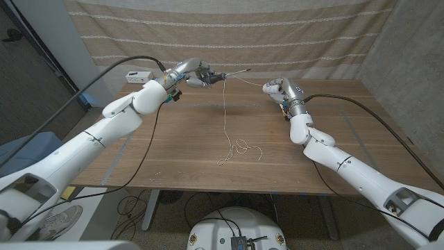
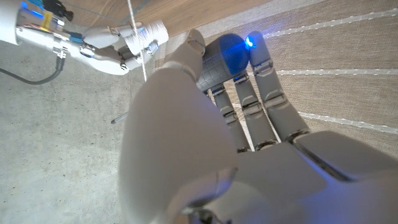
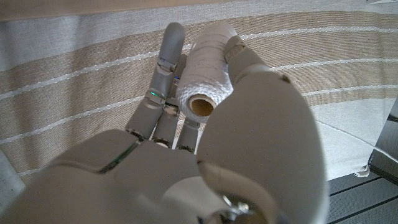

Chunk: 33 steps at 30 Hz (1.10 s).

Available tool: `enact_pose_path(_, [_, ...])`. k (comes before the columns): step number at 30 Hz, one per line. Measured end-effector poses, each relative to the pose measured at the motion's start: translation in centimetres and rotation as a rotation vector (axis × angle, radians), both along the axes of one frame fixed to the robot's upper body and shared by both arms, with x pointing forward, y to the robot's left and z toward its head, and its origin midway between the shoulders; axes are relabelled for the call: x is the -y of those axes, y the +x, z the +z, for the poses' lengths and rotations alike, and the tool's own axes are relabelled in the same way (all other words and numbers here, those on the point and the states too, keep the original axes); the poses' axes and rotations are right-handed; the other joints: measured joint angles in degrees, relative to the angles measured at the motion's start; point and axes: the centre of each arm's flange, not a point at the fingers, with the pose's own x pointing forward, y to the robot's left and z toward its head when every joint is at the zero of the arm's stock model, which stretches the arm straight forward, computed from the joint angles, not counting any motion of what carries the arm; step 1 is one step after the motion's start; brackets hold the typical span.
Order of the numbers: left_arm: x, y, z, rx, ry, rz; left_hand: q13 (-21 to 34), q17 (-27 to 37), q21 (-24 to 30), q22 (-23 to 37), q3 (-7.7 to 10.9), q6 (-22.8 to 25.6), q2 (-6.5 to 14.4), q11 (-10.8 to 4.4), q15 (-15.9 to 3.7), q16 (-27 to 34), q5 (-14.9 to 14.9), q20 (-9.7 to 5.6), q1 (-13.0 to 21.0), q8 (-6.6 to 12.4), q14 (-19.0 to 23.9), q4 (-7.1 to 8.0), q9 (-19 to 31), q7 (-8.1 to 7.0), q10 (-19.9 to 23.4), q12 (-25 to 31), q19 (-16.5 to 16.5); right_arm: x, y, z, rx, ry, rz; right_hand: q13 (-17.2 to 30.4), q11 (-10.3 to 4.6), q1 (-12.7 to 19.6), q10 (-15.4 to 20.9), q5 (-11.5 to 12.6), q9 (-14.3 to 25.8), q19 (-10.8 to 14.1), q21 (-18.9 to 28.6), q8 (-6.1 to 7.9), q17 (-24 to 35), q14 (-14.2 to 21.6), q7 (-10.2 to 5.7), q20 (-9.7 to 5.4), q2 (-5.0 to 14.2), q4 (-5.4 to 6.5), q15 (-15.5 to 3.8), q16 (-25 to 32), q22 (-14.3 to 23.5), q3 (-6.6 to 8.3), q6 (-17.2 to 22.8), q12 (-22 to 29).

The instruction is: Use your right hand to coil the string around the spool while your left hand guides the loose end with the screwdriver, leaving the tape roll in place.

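My left hand (image 1: 196,73) is raised over the table's far side and grips a screwdriver (image 1: 236,72) whose thin shaft points toward my right hand (image 1: 281,91). The screwdriver's blue and grey handle (image 2: 224,56) sits between the fingers of the left hand (image 2: 205,143). A white string (image 1: 225,118) runs from the spool (image 1: 270,88) to the shaft, drops to the table and ends in loose loops. The right hand (image 3: 236,143) holds the spool (image 3: 207,68), thickly wound with white string, its cardboard core facing the camera. The left wrist view also shows the right hand (image 2: 102,46), the spool (image 2: 151,34) and the string (image 2: 138,43).
The wooden table (image 1: 333,160) lies below both raised hands. A small white box (image 1: 139,75) sits at its far left corner. A striped beige curtain (image 1: 305,35) hangs behind. Black cables trail from both arms.
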Motion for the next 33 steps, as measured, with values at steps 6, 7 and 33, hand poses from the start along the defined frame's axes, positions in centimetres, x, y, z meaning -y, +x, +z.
enact_pose_path(6, [0.1,-0.1,0.8,0.02,0.017,0.035,0.02,0.27,0.41,-0.01,0.0,0.0,-0.08,0.0,0.0,-0.2,-0.01,0.1,0.07,0.08,0.0,0.0,0.0,0.0,0.0,-0.42,-0.1,-0.2,-1.1,-1.6,-0.006,0.044,0.046,0.0,0.0,0.02,0.0,0.0,-0.01,-0.1,0.46,-0.01,0.26,0.0,0.0,0.1,-0.02,-0.03,0.0,-0.39,-0.25,-0.02,0.0,-0.01])
enact_pose_path(7, [0.0,0.0,0.8,0.022,0.022,0.052,0.02,0.27,0.4,-0.01,0.0,0.0,-0.07,0.0,0.0,-0.21,-0.01,0.1,0.07,0.08,0.0,0.0,0.0,0.0,0.0,-0.42,-0.1,-0.3,-1.5,-2.1,-0.01,0.058,0.059,0.0,0.0,0.09,0.0,0.0,-0.01,-0.1,0.66,-0.01,0.26,0.0,0.0,0.1,-0.08,-0.04,0.0,-0.39,-0.26,-0.04,0.0,-0.01])
enact_pose_path(33, [0.3,0.4,1.4,0.154,-0.006,0.196,0.41,0.22,0.89,-0.25,-0.08,0.51,-0.2,-0.4,-0.13,-0.23,0.11,0.14,0.2,-0.09,0.12,0.08,0.31,-0.12,0.41,-0.88,-0.13,0.1,-6.3,-3.5,-0.381,0.145,0.484,0.0,-0.09,0.66,0.09,0.29,-0.04,-0.52,2.41,-0.46,0.57,0.0,0.1,0.53,0.25,0.07,0.0,-1.05,-1.06,-0.41,0.52,-0.38])
